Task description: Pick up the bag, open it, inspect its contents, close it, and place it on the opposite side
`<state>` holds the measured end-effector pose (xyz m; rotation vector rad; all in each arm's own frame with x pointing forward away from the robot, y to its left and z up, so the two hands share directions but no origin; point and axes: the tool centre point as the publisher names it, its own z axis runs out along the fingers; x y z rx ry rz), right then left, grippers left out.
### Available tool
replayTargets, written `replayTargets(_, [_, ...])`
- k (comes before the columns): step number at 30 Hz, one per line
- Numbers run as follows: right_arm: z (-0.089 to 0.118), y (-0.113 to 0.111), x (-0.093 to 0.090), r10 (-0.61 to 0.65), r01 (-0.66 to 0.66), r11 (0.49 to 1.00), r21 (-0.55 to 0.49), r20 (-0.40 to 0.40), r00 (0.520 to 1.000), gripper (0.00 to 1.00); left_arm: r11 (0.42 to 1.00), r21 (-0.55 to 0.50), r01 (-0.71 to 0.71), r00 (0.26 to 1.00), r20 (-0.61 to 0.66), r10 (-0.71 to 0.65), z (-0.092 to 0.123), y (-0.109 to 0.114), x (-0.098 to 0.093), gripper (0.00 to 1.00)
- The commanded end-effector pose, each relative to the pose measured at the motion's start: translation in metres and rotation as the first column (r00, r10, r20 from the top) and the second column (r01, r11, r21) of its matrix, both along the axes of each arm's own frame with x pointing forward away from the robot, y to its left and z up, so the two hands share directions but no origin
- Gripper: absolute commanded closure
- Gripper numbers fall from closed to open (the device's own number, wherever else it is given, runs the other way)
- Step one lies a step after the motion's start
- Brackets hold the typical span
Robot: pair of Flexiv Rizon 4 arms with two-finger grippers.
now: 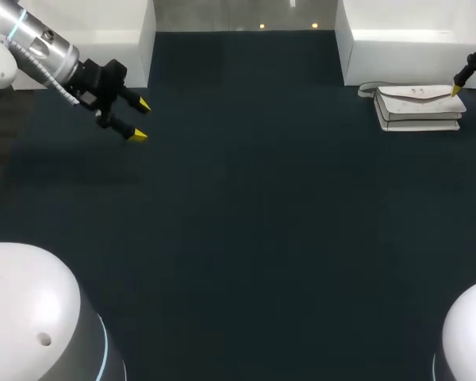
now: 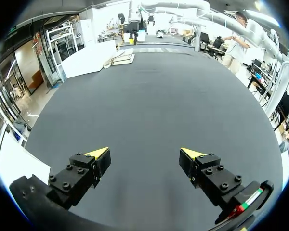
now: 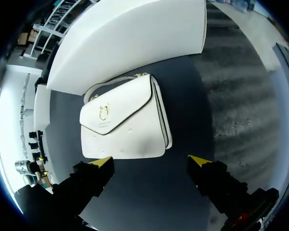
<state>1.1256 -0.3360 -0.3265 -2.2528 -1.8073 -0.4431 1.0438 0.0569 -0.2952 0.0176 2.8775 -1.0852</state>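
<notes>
A white handbag with a pointed flap and a small gold clasp lies flat on the dark table at the far right, its strap looped behind it. The right wrist view has the handbag just ahead of my right gripper, whose fingers stand open and apart from it. In the head view the right gripper's black fingers and yellow tips show at the right edge, beside the bag. My left gripper hangs open over the table's far left with nothing between its fingers; the left wrist view shows the bag far across the table.
A white box stands at the back right just behind the bag, and a second white box stands at the back left. The dark table top stretches between the two arms.
</notes>
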Motion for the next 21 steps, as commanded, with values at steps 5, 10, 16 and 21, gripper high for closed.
replayTargets(5, [-0.022,-0.018,0.023,-0.030,0.028,0.994,0.104,0.015,0.999,0.00,1.000,-0.003,0.000,1.000,0.002,0.000,-0.001,0.000,0.000,0.00])
replayTargets(10, [-0.028,-0.015,0.035,-0.039,0.034,0.989,0.146,0.029,0.999,0.00,1.000,-0.003,0.000,1.000,0.002,0.000,-0.001,0.000,0.000,0.00])
replayTargets(16, [-0.035,-0.012,0.049,-0.062,0.049,0.975,0.215,0.054,0.997,0.00,1.000,-0.003,0.000,1.000,0.002,0.000,-0.001,0.000,0.000,0.00])
replayTargets(21, [-0.039,-0.009,0.054,-0.074,0.057,0.967,0.248,0.062,0.995,0.52,1.000,-0.003,0.000,1.000,0.002,0.000,-0.001,0.000,0.000,0.00])
